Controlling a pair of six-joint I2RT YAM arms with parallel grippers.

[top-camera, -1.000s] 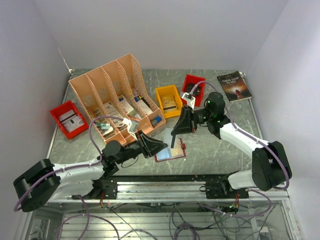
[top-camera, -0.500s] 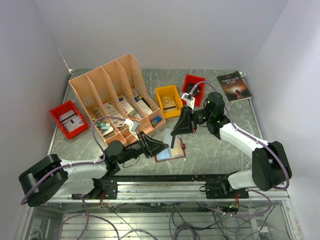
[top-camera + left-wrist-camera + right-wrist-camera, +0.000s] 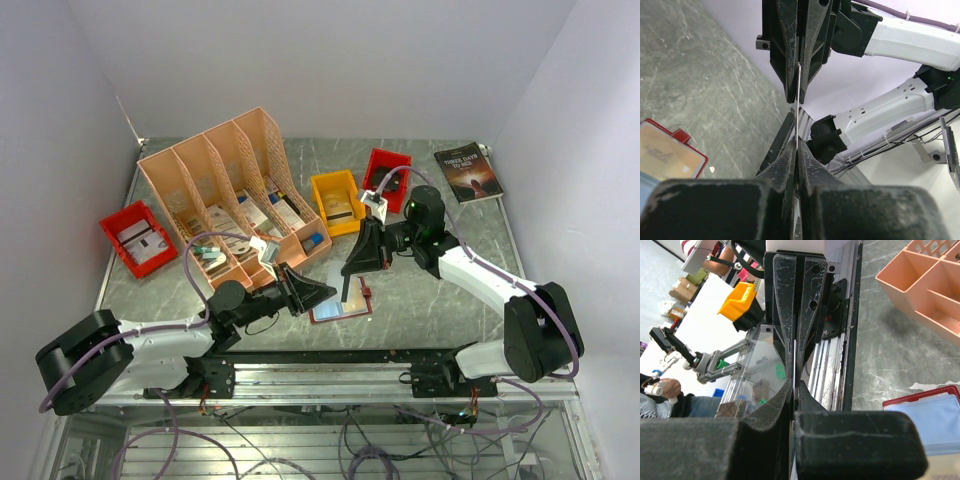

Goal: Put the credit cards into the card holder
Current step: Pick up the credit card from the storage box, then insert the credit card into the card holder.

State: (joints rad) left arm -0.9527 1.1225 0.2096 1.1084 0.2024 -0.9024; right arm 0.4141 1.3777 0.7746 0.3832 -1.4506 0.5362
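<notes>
One credit card (image 3: 798,107) stands on edge in the air, pinched from both sides. My left gripper (image 3: 797,146) is shut on its near edge, and my right gripper (image 3: 795,385) is shut on the opposite edge (image 3: 795,360). In the top view the two grippers, left (image 3: 328,292) and right (image 3: 347,270), meet tip to tip just above the card holder (image 3: 366,293). The red card holder (image 3: 690,172) lies open on the table. An orange card (image 3: 665,152) and a blue card (image 3: 932,417) show in its clear pockets.
A peach file organizer (image 3: 230,190) with leaflets stands at the back left. A red bin (image 3: 135,235) sits at the far left. A yellow bin (image 3: 335,203) and another red bin (image 3: 385,172) lie behind the grippers. A dark book (image 3: 468,170) lies at the back right.
The left jaws have closed onto the card that the right gripper was holding up. The right wrist has shifted slightly to the left.
</notes>
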